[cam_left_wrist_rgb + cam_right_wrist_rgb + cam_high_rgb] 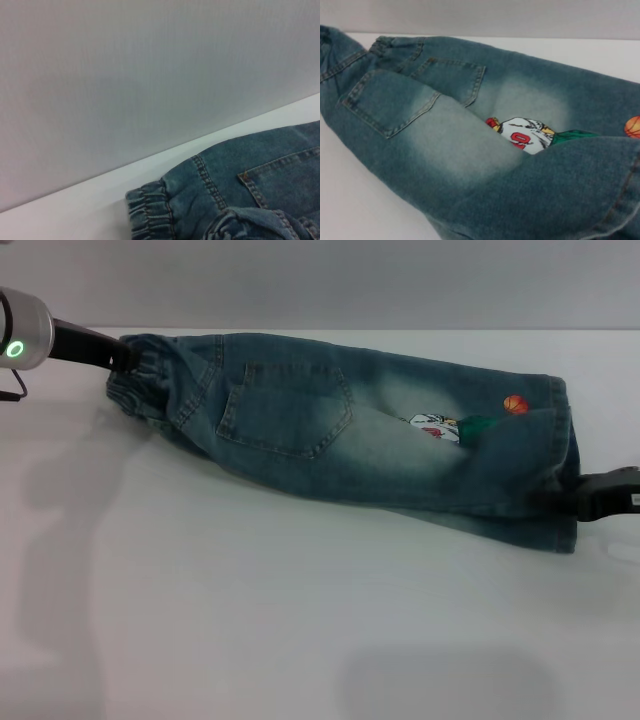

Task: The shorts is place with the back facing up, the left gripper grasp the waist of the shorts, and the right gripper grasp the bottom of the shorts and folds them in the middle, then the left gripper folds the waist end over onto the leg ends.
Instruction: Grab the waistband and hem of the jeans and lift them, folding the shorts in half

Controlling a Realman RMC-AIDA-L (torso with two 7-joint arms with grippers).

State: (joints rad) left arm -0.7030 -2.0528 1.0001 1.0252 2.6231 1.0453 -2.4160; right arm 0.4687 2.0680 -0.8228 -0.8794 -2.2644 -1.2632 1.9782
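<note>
Shorts [340, 435], folded lengthwise on table [250, 620]: waist [140, 385] pinched by left gripper [118, 360]; right gripper part open at leg ends [560, 465].

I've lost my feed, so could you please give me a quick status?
Left gripper at gathered waist. Right gripper at leg ends. Faded blue denim shorts folded lengthwise, flat. Nothing obstructing.

Soft even light, faint shadows, wrist views slightly blurred
</note>
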